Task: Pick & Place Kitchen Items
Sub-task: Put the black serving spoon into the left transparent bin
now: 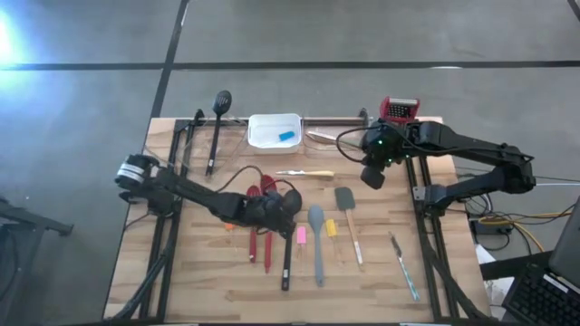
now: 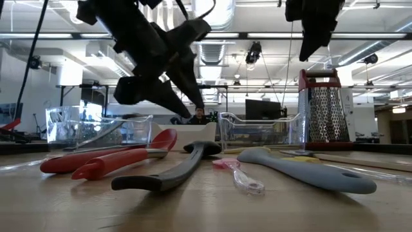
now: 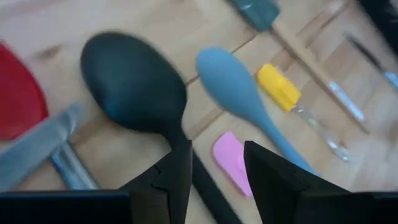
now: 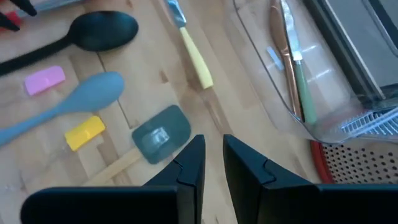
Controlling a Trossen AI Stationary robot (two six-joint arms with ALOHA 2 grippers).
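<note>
Left pincer point(image 1: 288, 205) open over black spoon point(image 1: 288, 244), 1; right pincer point(image 1: 372, 177) nearly closed. Tabletop point(image 1: 208, 272): red utensils point(image 1: 261, 231), 2; grey spoon point(image 1: 317, 243), 1.

A table point(image 1: 381, 272) holds kitchen tools, most of them laid side by side near its middle, handles pointing to the front edge. Leftmost is a small spatula, then two spoons point(image 1: 258, 222) lying together. Just to their right lies a longer spoon point(image 1: 287, 244), then a small spatula point(image 1: 301, 234), then another spoon point(image 1: 317, 243). Right of that sits another small spatula point(image 1: 331, 228), then a spatula point(image 1: 349, 222). A thin knife point(image 1: 404, 264) lies apart, towards the front right corner. Behind the row, a short knife point(image 1: 305, 173) lies crosswise. At the back edge stands a tray point(image 1: 263, 131) with a block point(image 1: 287, 137) in it. A slotted spoon point(image 1: 217, 127) lies left of the tray, a grater point(image 1: 400, 110) stands towards the back right corner.
</note>
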